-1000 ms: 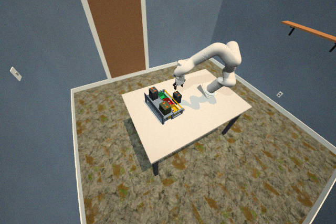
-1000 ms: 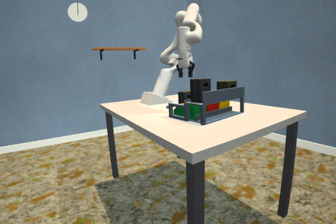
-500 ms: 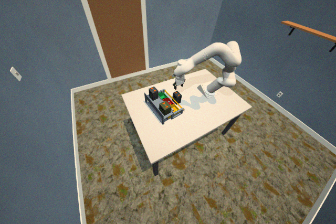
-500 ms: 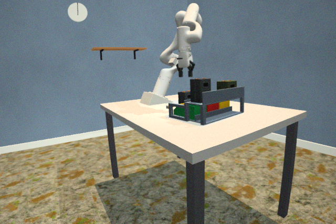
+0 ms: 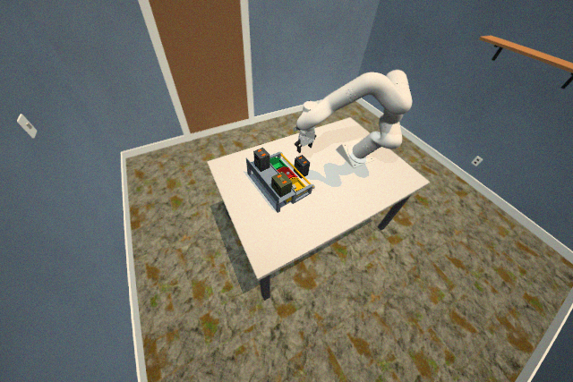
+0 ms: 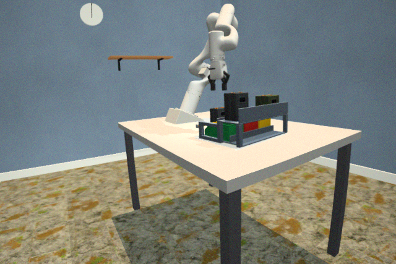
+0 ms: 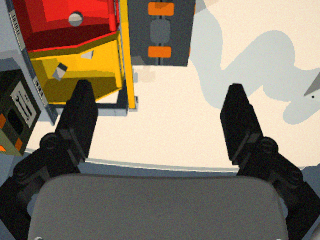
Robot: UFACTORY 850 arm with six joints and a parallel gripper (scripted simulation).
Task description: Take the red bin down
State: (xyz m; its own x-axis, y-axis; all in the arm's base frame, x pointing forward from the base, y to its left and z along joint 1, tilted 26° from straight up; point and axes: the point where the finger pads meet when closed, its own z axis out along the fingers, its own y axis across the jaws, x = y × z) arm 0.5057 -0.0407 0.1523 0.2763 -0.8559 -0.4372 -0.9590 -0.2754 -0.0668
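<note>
While the claw (image 5: 305, 147) (image 6: 218, 88) (image 7: 159, 96) hangs fingers apart, the red bin (image 5: 287, 170) (image 6: 250, 126) (image 7: 75, 22) sits shelved, upper left of the wrist view.

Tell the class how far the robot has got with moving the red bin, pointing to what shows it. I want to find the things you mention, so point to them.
Nothing looks done: the red bin (image 5: 285, 171) (image 6: 250, 126) (image 7: 67, 25) sits on the shelf between green and yellow ones. In hand: nothing; the gripper (image 5: 305, 145) (image 6: 218, 88) (image 7: 159, 96) hangs open. Left: grasping, lifting out, setting down, releasing.
</note>
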